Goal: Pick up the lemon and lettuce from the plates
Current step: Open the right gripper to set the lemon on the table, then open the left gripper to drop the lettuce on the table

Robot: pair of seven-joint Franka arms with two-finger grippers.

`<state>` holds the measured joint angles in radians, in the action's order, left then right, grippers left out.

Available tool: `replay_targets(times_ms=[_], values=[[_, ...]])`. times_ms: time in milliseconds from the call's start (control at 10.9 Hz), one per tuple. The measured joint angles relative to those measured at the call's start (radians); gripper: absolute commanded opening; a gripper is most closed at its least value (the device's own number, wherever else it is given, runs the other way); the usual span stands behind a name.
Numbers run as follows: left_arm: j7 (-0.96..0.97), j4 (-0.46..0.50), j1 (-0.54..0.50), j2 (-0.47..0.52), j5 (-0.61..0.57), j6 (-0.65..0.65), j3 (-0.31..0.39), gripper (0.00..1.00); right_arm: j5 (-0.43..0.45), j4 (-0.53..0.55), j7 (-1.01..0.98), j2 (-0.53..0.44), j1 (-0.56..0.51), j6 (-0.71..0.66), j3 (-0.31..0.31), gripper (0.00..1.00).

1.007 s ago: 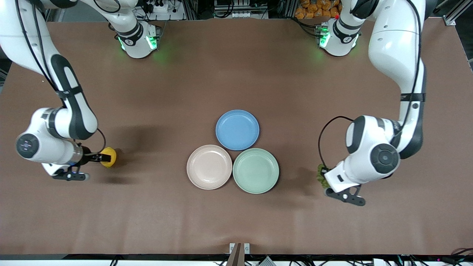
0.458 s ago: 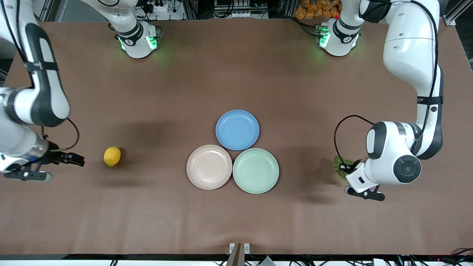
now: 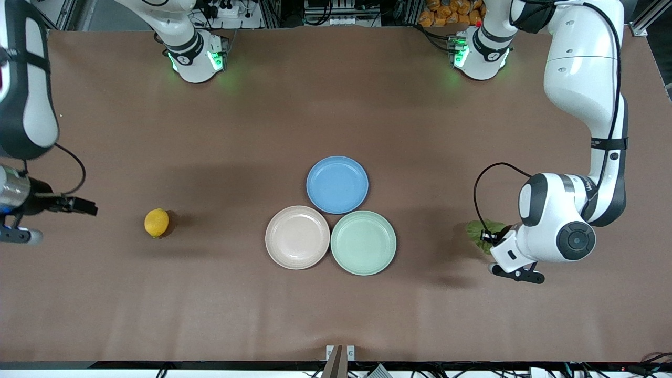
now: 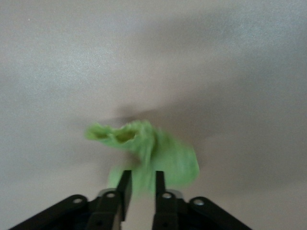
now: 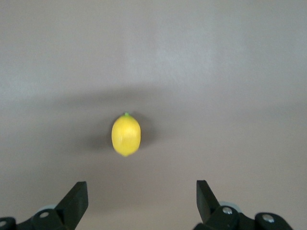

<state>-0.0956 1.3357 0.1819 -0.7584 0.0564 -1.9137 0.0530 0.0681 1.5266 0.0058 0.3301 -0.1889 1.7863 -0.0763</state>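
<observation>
The lemon (image 3: 156, 222) lies on the brown table toward the right arm's end, well away from the plates; it also shows in the right wrist view (image 5: 126, 134). My right gripper (image 3: 88, 206) is open and empty, drawn back from the lemon toward the table's end (image 5: 141, 184). The lettuce (image 3: 476, 230) is falling to the table toward the left arm's end. My left gripper (image 3: 491, 238) is low, right at the leaf (image 4: 144, 148), its jaws a little apart (image 4: 142, 173) and the leaf just ahead of the tips. The beige-pink plate (image 3: 297, 237) and the mint plate (image 3: 363, 242) are empty.
An empty blue plate (image 3: 337, 184) touches both other plates, farther from the front camera. The left arm's bulky wrist (image 3: 556, 226) hangs over the table beside the lettuce. The arms' bases stand along the table edge farthest from the camera.
My right gripper let go of the lemon and drew back toward the table's end. My left gripper carried the lettuce toward the left arm's end; the leaf is now falling to the table.
</observation>
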Motion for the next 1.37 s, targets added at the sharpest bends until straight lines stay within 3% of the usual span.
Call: replay_targets(times_ms=[366, 824, 1190, 1373], values=[[0.001, -0.003, -0.027, 0.002, 0.002, 0.000, 0.000, 1.00, -0.018, 0.093, -0.052, -0.099, -0.009, -0.041, -0.005, 1.00], [0.136, -0.021, -0.031, 0.026, 0.018, 0.000, -0.004, 1.00, -0.026, 0.136, -0.054, -0.134, 0.115, -0.049, -0.024, 1.00], [0.235, -0.024, -0.019, 0.080, 0.018, 0.000, -0.010, 1.00, -0.026, 0.319, -0.055, -0.224, 0.119, 0.082, -0.023, 1.00], [0.301, -0.024, 0.006, 0.103, -0.002, 0.011, -0.013, 1.00, -0.026, 0.351, -0.055, -0.258, 0.119, 0.093, -0.022, 1.00]])
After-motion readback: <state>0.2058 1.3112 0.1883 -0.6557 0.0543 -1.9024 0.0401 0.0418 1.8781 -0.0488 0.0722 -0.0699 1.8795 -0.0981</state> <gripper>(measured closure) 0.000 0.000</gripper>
